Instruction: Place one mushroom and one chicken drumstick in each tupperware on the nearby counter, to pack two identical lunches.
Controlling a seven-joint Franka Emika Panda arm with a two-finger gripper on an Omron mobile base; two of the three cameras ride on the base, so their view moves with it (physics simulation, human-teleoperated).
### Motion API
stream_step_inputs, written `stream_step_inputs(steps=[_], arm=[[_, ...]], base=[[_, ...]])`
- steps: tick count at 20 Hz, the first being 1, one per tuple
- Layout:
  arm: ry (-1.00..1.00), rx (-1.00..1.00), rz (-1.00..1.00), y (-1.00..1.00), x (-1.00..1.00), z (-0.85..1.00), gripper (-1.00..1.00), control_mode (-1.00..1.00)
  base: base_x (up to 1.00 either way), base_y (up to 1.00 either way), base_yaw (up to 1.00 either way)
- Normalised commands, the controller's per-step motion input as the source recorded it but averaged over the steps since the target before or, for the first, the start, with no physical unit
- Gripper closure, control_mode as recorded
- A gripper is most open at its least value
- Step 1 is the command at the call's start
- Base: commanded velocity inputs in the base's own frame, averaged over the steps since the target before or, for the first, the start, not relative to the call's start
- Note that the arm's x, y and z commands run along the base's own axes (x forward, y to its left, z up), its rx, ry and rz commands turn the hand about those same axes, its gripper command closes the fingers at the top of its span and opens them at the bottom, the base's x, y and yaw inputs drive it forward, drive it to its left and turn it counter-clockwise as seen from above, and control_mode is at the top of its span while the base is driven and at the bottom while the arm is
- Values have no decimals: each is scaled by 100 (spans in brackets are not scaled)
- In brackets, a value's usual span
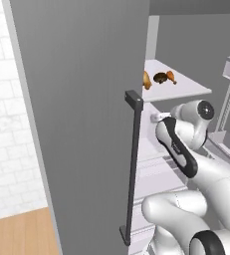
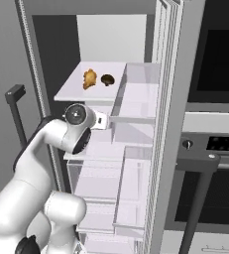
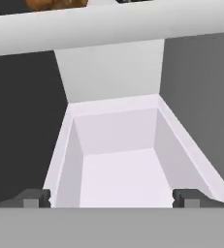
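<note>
**Drumstick and mushroom on the upper fridge shelf, gripper spread below them**

A chicken drumstick (image 2: 89, 79) lies on the white fridge shelf (image 2: 69, 93) in the upper middle of the right base view, with a dark brown mushroom (image 2: 107, 79) just beside it to the right, the two apart. In the left base view the same shelf (image 1: 186, 91) sits at upper right; there the mushroom (image 1: 160, 77) lies in the middle, touching or nearly touching an orange drumstick (image 1: 171, 76) on its right, and another orange piece (image 1: 147, 80) peeks out from behind the door edge on the left.

The gripper (image 3: 111, 198) has its two dark fingertips (image 3: 33, 198) wide apart at the bottom corners of the hand view, holding nothing. It looks into a white open bin (image 3: 118, 160) below the shelf front, with an orange-brown edge (image 3: 55, 4) showing at the top left of that frame.

The white arm (image 2: 51, 149) reaches up from lower left into the open refrigerator, its wrist under the shelf. The grey fridge door (image 1: 81, 114) with its dark handle (image 1: 132, 164) fills the left base view's centre. A dark oven (image 2: 215, 129) stands at the right of the right base view, and wooden flooring (image 1: 22, 234) shows at lower left of the left base view.
</note>
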Motion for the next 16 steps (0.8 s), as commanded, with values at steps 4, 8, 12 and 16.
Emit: stream_step_inputs(steps=[4,8,12,16], arm=[[17,0,-1,0,26,100,-100,-100],[19,0,-2,0,28,97,-100,-100],[8,0,-1,0,27,67,-100,-100],[-27,-4,0,-1,-17,10,-100,-100]], base=[[0,0,0],[0,0,0],[0,0,0],[0,0,0]])
